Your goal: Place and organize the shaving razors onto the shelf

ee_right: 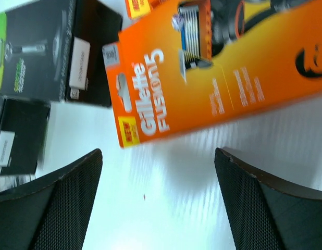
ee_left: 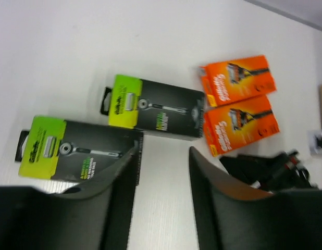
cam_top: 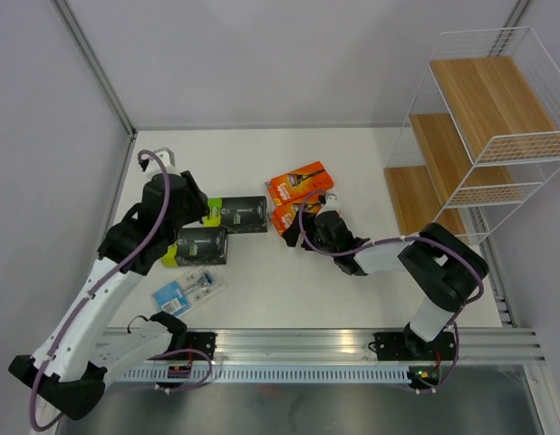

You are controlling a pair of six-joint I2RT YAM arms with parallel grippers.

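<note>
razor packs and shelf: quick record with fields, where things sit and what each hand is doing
shelf: far right, tiers bare
far orange pack: mid table
near orange pack: right beside it
far black pack: left of the orange ones
near black pack: nearer, further left
blister pack: near left of table
left hand: open, empty, by the black packs
right hand: open, empty, at the near orange pack

A white table (cam_top: 244, 163) is lying flat, grey walls (cam_top: 262, 54) are standing around its far and side edges, and a metal rail (cam_top: 298, 343) is running along its near edge.
</note>
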